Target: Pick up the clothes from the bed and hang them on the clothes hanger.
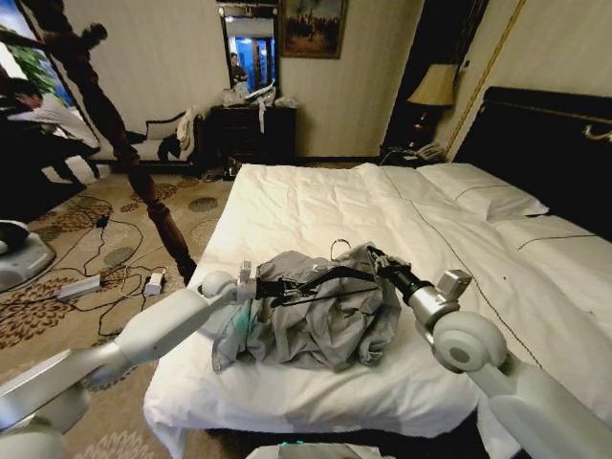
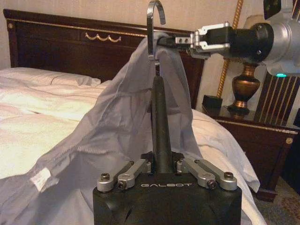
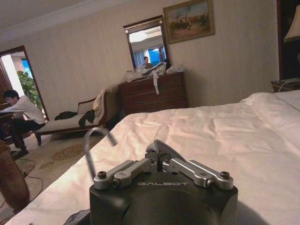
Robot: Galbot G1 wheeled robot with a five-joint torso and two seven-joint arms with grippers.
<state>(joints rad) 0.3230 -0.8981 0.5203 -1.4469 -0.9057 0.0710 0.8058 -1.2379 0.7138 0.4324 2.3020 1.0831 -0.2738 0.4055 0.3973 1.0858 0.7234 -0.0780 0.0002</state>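
**Listener:** What lies in front of you?

**Robot:** A wide bed (image 1: 316,206) with a white duvet, white pillows (image 1: 483,191) and a dark headboard (image 1: 545,153). A dark turned wooden coat stand (image 1: 143,182) rises from the patterned carpet at my left.

**Listener:** Where is the shirt?

**Robot:** The grey shirt (image 1: 325,311) sits bunched on the duvet near the foot of the bed, between my two arms. Part of it is draped up over the hanger (image 1: 311,279).

**Listener:** And the hanger?

**Robot:** My left tool (image 2: 162,165) is clamped on one end of the dark hanger (image 2: 161,126). Its metal hook (image 2: 152,28) pokes out above the cloth.

**Listener:** Your other arm?

**Robot:** My right tool (image 2: 183,42) has its fingers closed, pinching a fold of grey shirt fabric (image 2: 117,122) just beside the hook.
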